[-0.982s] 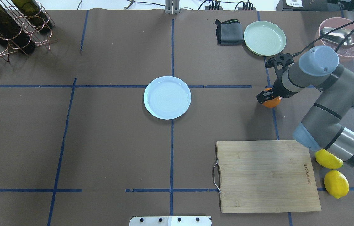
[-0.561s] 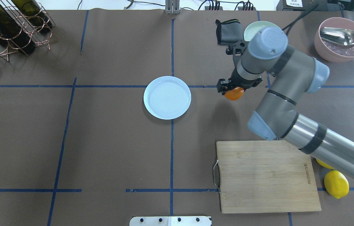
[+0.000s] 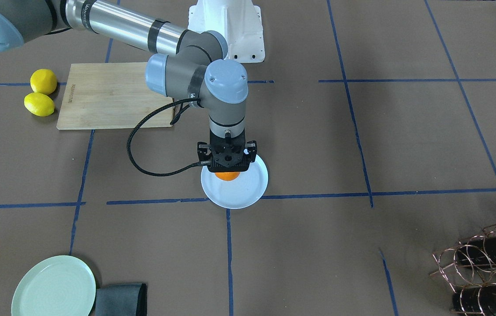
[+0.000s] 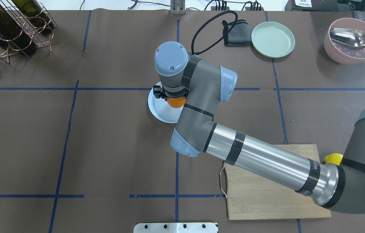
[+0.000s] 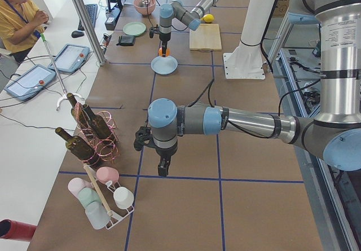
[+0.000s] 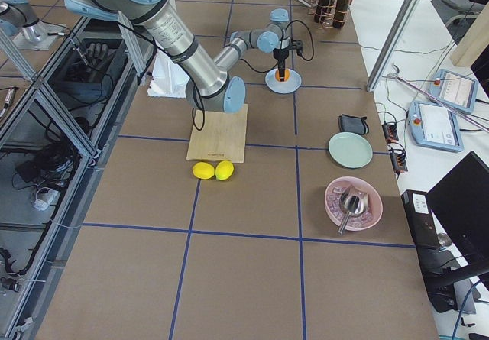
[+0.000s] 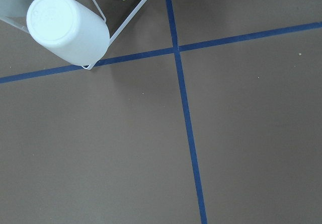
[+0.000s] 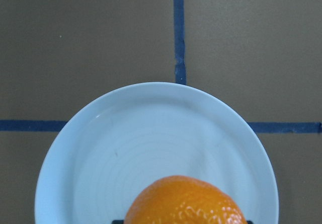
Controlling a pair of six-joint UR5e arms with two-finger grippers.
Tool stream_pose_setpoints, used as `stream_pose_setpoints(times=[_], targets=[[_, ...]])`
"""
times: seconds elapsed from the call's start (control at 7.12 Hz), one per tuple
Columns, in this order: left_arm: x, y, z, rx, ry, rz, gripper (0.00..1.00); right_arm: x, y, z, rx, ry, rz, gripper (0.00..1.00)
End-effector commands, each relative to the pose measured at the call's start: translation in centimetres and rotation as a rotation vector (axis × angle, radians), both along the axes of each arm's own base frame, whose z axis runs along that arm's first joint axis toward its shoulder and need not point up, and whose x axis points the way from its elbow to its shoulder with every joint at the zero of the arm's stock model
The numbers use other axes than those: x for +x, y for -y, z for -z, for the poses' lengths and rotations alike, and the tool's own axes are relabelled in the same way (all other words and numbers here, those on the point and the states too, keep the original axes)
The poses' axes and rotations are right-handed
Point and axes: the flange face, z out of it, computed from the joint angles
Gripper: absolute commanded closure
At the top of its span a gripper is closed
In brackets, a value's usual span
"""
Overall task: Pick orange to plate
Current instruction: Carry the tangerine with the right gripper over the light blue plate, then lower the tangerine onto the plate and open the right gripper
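**A:** While the right gripper (image 3: 228, 167) pinches the orange (image 3: 227, 176), which step does the front-facing view show?

**B:** Placement. The fruit hangs under the gripper body, over the plate (image 3: 248, 193) toward its 11 o'clock rim. The cutting board (image 3: 114, 94) and two lemons (image 3: 39, 104) lie well apart at 10 o'clock.

**A:** And the overhead view?

**B:** The arm hides most of the plate. Only its 7 o'clock arc shows, with the orange peeking out beside the wrist. Height cannot be read here.

**A:** The left-end view?

**B:** It supplies that height: at the far arm, a gap seems to separate fruit and plate. It alone shows the left gripper (image 5: 162, 169), near the camera and pointing downward. Whether its fingers are spread or pressed together, I cannot tell.

**A:** The right-end view?

**B:** The same stack, small: arm, orange and plate in one vertical line.

**A:** The left wrist camera?

**B:** Only tape lines (image 7: 183, 108) and a wire rack of cups, the white one (image 7: 68, 30) at 11 o'clock. No fingers show.

**A:** The right wrist camera?

**B:** The orange fills 6 o'clock, and the plate's floor lies open beyond it. The next move probably calls for a short, straight descent until the fruit rests on the plate. The jaws should then spread gently, because a round fruit set off-centre may roll toward the rim.
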Motion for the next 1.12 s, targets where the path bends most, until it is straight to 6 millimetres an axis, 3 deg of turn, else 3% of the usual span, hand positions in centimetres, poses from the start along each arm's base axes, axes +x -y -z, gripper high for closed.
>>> stream_pose_setpoints(times=[0.0,0.14,0.28,0.42,0.7,0.84,0.98], targets=[[-0.1,0.0,0.1,0.003,0.0,0.002,0.0,-2.7,-0.4,0.0,0.011,-0.045,-0.041,1.0],[0.0,-0.1,0.0,-0.001,0.0,0.0,0.0,-2.7,-0.4,0.2,0.012,-0.044,-0.041,0.82],[-0.1,-0.1,0.0,-0.001,0.0,0.002,0.0,-2.8,-0.3,-0.2,0.013,-0.053,-0.038,0.35],[-0.1,-0.2,0.0,-0.001,0.0,0.002,0.0,-3.0,-0.2,-0.5,0.003,-0.06,-0.044,0.01],[-0.1,-0.3,0.0,-0.001,0.0,0.002,0.0,-2.7,0.2,-0.1,0.001,-0.05,-0.045,0.0],[0.0,-0.3,-0.1,-0.004,0.0,0.0,0.0,-0.5,2.5,1.6,-0.045,-0.007,-0.019,0.0],[0.0,-0.3,-0.2,-0.005,0.0,0.0,0.0,3.9,6.0,2.7,-0.084,0.053,0.02,0.0]])
